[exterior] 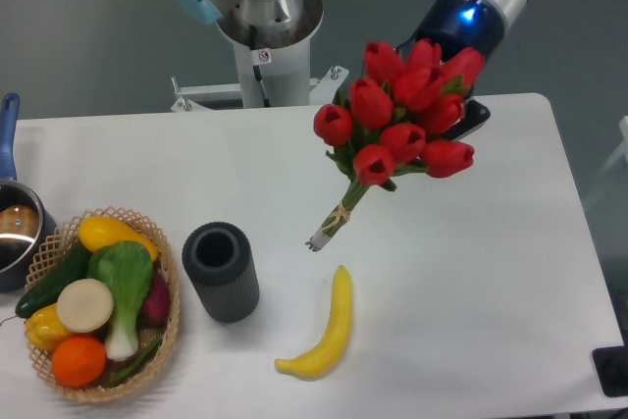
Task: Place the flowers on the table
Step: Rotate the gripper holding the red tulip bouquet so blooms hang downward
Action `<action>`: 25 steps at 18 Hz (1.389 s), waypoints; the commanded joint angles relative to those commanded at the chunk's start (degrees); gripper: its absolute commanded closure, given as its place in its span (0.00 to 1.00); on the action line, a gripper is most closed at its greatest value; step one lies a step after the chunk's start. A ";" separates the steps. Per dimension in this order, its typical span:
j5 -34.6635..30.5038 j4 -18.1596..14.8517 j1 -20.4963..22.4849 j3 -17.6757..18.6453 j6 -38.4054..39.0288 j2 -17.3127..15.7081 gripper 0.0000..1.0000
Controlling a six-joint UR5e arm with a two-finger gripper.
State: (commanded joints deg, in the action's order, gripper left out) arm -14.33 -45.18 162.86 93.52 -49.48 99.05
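At about one o'clock from the middle of the white counter (471, 272), the flowers (402, 120) hang in the air below the arm's blue-lit wrist. Red tulip heads bunch together at the top, facing the camera, and the green stems slant down toward seven o'clock, bound with tan string near their cut ends. Whether those stem ends touch the counter or sit above it cannot be told. The hand (469, 117) is almost wholly hidden behind the blooms; only a dark part shows at three o'clock of the bunch, so how far its fingers are spread and just where they grip cannot be told, though the bunch appears to be carried there.

A yellow banana (326, 333) lies on the counter at six o'clock from the stem ends, near but apart from them. A dark ribbed cylinder cup (221, 270) stands upright at nine o'clock from the banana. Farther toward nine o'clock, a wicker basket (169, 336) holds vegetables and fruit, among them an orange, a bok choy and a yellow squash. A pot (15, 233) with a blue handle sits at the far nine o'clock edge, touching the basket or just beside it.
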 joint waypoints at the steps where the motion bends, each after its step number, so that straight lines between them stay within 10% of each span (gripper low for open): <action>1: 0.00 0.00 0.09 0.26 0.00 0.00 0.59; 15: -11.59 -0.09 0.71 -0.44 0.26 -0.97 0.59; 25: -33.72 -0.26 -0.43 2.02 0.00 -5.10 0.58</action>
State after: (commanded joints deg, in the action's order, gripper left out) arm -48.05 -45.44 162.42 95.53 -49.48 93.96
